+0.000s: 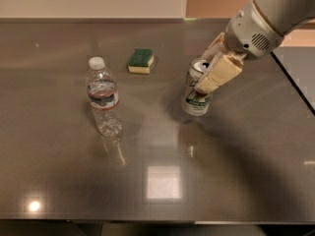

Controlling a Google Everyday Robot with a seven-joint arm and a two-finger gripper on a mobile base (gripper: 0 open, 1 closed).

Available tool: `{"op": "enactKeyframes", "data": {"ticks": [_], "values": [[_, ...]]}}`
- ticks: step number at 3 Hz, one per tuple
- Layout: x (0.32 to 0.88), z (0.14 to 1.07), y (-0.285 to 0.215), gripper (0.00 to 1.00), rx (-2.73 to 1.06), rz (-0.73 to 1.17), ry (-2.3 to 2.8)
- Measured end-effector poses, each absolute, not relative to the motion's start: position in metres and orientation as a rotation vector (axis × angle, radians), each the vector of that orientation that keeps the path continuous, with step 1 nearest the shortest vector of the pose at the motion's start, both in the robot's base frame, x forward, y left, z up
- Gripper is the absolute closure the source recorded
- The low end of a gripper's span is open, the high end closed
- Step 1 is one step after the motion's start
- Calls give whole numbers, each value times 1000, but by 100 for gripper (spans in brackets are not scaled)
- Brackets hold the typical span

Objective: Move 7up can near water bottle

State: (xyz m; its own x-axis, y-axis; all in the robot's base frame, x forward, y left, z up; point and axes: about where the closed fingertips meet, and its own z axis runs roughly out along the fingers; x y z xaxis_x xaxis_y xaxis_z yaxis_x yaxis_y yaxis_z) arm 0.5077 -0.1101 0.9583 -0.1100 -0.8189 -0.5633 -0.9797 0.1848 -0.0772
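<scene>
Scene: you are looking down on a dark, glossy tabletop [221, 176] that carries a bottle, a can and a sponge
Pincer: your pincer [202, 77] reaches in from the far right and is clamped on the upper half of the 7up can [197, 102], with one pale finger [220, 74] lying across the can's right side
7up can: it sits right of centre, gripped and leaning a little, its top tipped toward the right; you cannot tell whether its base rests on the surface or hangs just above it
Water bottle: the water bottle [103, 100] stands upright left of centre with its white cap on, touched by nothing
Sponge: a green and yellow sponge [141, 61] lies on the far side, between bottle and can in left-to-right terms but farther back than both
Done: the can is in your grip, so the pick-up looks complete
Left: a stretch of bare surface separates can from bottle, so the job seems roughly mid-way; you have yet to carry the can leftward, set it upright just beside the bottle and let go
Risk: the bottle looks light and easy to topple, so stop short of it
</scene>
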Motion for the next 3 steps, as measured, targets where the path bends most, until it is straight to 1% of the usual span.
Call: {"op": "enactKeyframes", "data": {"ticks": [1,3], "values": [[501,950,-65,100,-1758,480,1925],[490,926,-13,100,-1866,517,1867]]}}
